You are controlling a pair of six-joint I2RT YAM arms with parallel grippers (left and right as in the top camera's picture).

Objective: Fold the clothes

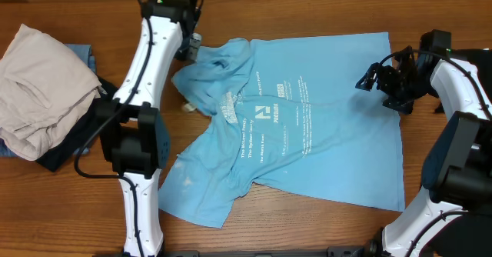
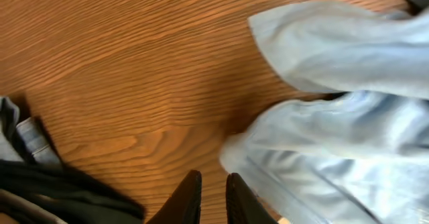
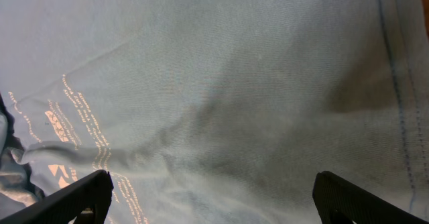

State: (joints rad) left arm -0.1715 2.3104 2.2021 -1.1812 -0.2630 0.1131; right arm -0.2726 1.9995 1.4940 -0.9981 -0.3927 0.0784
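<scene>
the shirt [image 1: 323,126] lies at centre, print up, hem toward 3 o'clock. there the right gripper [image 3: 214,202] hangs wide over flat cloth: pinching mid-panel could ruck one layer and skew the shirt. farther, at 11 o'clock, the left gripper [image 2: 213,198] shows only a narrow slit, empty (just beside the bunched sleeve [image 1: 207,76]); closing there could grab both layers and fold crooked. the white lettering [image 1: 265,130] is too small to read.

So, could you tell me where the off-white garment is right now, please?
In the overhead view the off-white garment lies at the left edge of the table, atop darker clothes, left of the left arm and apart from the sky-blue T-shirt.
</scene>
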